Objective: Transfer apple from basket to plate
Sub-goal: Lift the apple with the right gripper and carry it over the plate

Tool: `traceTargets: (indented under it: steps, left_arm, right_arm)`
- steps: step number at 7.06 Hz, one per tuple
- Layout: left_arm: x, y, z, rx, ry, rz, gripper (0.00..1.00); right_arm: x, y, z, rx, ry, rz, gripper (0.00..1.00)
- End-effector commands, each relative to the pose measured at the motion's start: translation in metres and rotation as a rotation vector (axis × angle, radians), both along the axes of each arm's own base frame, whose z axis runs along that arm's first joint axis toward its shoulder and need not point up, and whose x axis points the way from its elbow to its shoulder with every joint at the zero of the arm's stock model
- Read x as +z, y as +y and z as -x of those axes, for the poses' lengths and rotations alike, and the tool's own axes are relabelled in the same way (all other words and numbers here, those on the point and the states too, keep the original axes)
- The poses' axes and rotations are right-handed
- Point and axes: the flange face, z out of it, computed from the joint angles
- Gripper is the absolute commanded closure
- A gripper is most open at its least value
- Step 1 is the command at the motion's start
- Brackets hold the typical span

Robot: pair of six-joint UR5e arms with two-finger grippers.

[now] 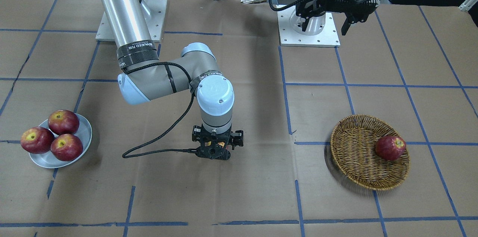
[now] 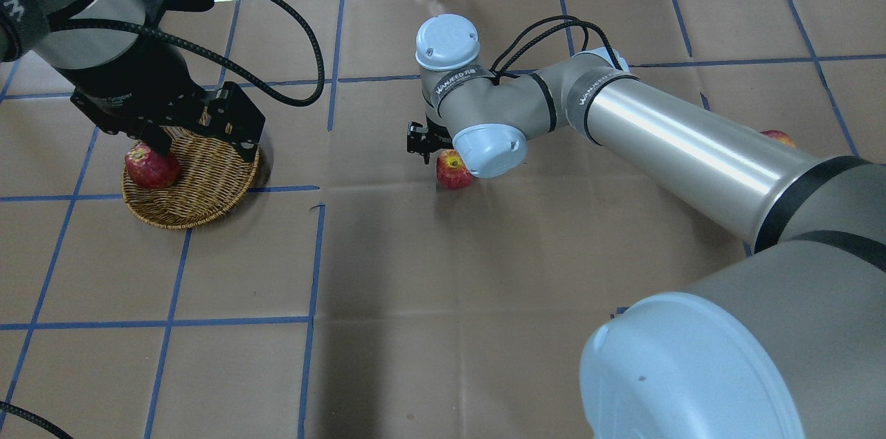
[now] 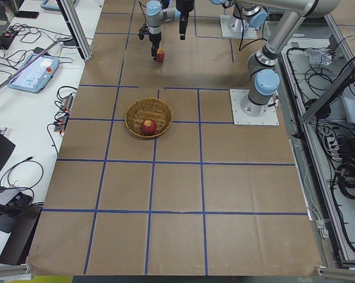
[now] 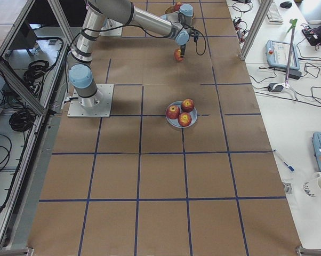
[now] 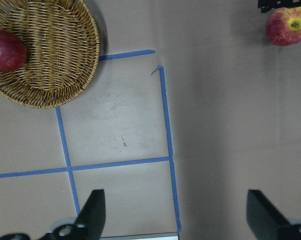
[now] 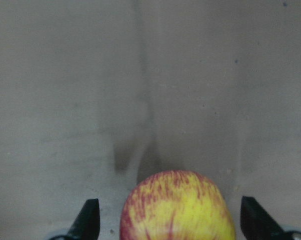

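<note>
The right gripper (image 6: 171, 226) straddles the apple (image 2: 453, 171), jaws spread wide and neither finger touching the fruit. The apple sits on the table (image 1: 239, 199), between the basket (image 1: 354, 151) and the plate (image 1: 86, 132). A clean pickup likely means closing squarely across its widest part. The left gripper (image 5: 178, 215) hangs empty, jaws apart. Three red apples (image 1: 66, 147) crowd the plate, so placing room looks tight.

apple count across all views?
5 apples: three on the plate, one in the basket, one yellow-red apple on the table. None apparently hidden.
</note>
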Motion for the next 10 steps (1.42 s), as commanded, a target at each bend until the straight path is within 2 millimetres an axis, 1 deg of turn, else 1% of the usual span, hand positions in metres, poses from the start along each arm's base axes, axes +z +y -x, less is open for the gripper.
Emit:
traceTargets:
  steps: [1,2,3,4,5,6,7,8,9,10]
  left_arm:
    - [0.001,0.001,0.000,-0.001,0.000,0.001,0.01]
    - [0.001,0.001,0.000,0.000,0.000,0.002,0.01]
    - [0.001,0.001,0.000,0.000,0.000,0.002,0.01]
    - [0.001,0.001,0.000,0.000,0.000,0.002,0.01]
    - [0.002,0.001,0.000,-0.001,0.000,0.004,0.01]
    - [0.001,0.001,0.000,-0.001,0.000,0.002,0.01]
    - [0.002,0.001,0.000,0.000,0.000,0.004,0.01]
    - [0.002,0.001,0.000,-0.001,0.000,0.004,0.01]
    - [0.001,0.001,0.000,0.000,0.000,0.002,0.01]
    - [0.002,0.001,0.000,0.000,0.000,0.004,0.01]
  right_arm:
    - [-0.008,0.005,0.002,0.000,0.006,-0.016,0.22]
    - [-0.004,0.002,0.002,-0.001,0.004,-0.010,0.42]
    - [-0.001,0.001,0.002,-0.001,0.000,-0.005,0.49]
    - [0.018,-0.007,0.009,-0.015,-0.015,0.014,0.51]
    - [0.060,-0.016,0.017,-0.024,-0.022,0.029,0.51]
    - [0.101,-0.025,0.040,-0.029,-0.018,0.011,0.51]
    - [0.130,-0.028,0.082,0.006,-0.003,-0.025,0.51]
    - [0.166,-0.028,0.129,0.031,0.005,-0.024,0.51]
    - [0.186,-0.034,0.196,0.057,0.005,-0.022,0.51]
    - [0.195,-0.036,0.266,0.101,0.006,-0.011,0.51]
